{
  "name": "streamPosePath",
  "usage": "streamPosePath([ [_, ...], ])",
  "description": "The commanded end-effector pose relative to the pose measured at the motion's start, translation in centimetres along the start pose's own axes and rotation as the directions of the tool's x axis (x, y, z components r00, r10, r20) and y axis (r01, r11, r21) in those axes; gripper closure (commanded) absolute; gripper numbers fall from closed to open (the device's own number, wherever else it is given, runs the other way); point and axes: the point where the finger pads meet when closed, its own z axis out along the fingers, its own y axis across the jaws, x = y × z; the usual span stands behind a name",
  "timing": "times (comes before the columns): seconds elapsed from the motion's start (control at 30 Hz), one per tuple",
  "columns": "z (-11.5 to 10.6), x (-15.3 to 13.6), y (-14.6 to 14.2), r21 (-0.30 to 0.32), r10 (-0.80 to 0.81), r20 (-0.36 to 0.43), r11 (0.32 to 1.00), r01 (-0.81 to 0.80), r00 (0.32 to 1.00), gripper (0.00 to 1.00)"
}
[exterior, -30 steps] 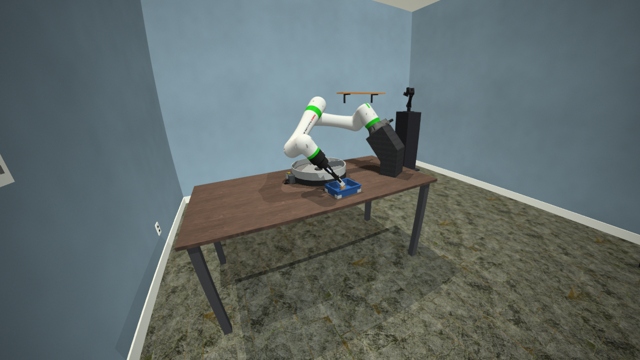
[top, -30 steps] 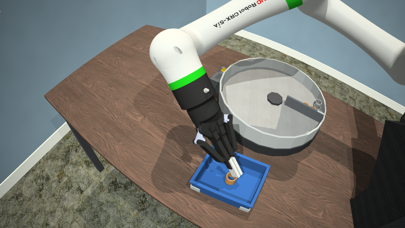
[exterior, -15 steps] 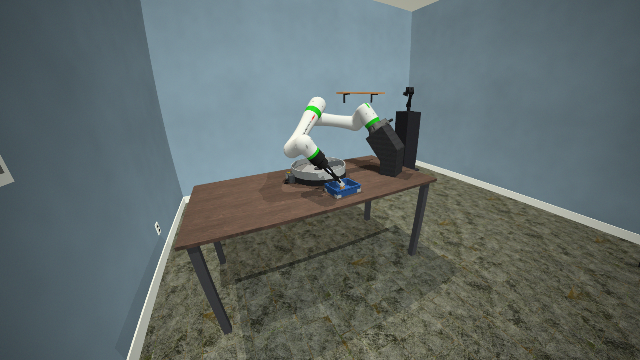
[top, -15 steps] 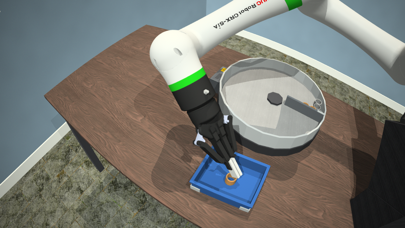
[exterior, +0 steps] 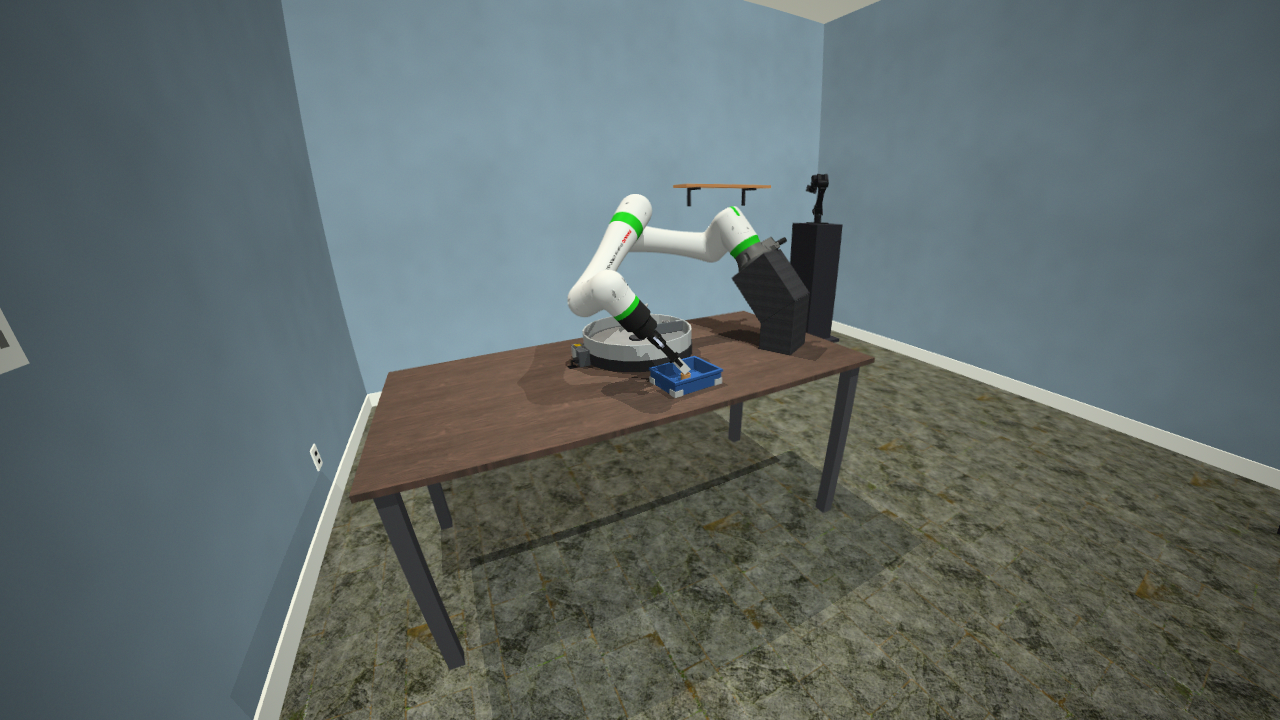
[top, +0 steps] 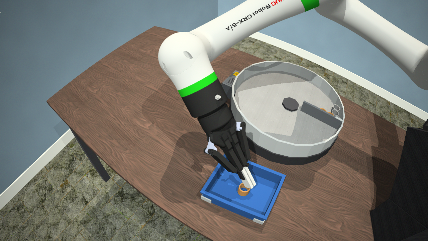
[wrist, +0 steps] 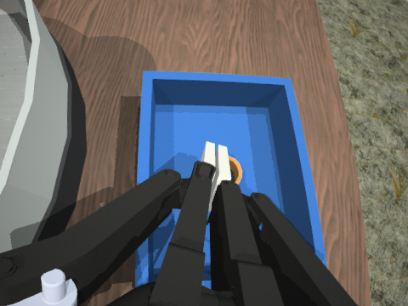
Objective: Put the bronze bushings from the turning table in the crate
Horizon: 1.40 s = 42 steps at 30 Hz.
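Brown wooden tabletop (top: 119, 89) (exterior: 465, 402) (wrist: 255, 38) is supporting the blue rectangular crate (top: 233, 206) (exterior: 698, 385) (wrist: 217, 76); inside, the black gripper (top: 251, 184) (exterior: 685, 368) (wrist: 212, 157) is beside a bronze ring bushing (top: 242, 193) (wrist: 239, 172); beyond, more are awaiting transfer.
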Motion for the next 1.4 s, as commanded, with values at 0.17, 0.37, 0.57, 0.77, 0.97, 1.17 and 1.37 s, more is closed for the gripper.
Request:
streamPosePath([
  [0.17, -0.02, 0.0, 0.02, 0.0, 0.0, 0.0, 1.0, 0.0, 1.0, 1.0],
  [0.37, -0.02, 0.0, 0.02, 0.0, 0.0, 0.0, 1.0, 0.0, 1.0, 1.0],
  [0.57, -0.02, 0.0, 0.02, 0.0, 0.0, 0.0, 1.0, 0.0, 1.0, 1.0],
  [0.77, -0.02, 0.0, 0.02, 0.0, 0.0, 0.0, 1.0, 0.0, 1.0, 1.0],
  [0.97, -0.02, 0.0, 0.02, 0.0, 0.0, 0.0, 1.0, 0.0, 1.0, 0.93],
  [1.17, -0.02, 0.0, 0.02, 0.0, 0.0, 0.0, 1.0, 0.0, 1.0, 0.93],
  [1.37, -0.02, 0.0, 0.02, 0.0, 0.0, 0.0, 1.0, 0.0, 1.0, 0.93],
])
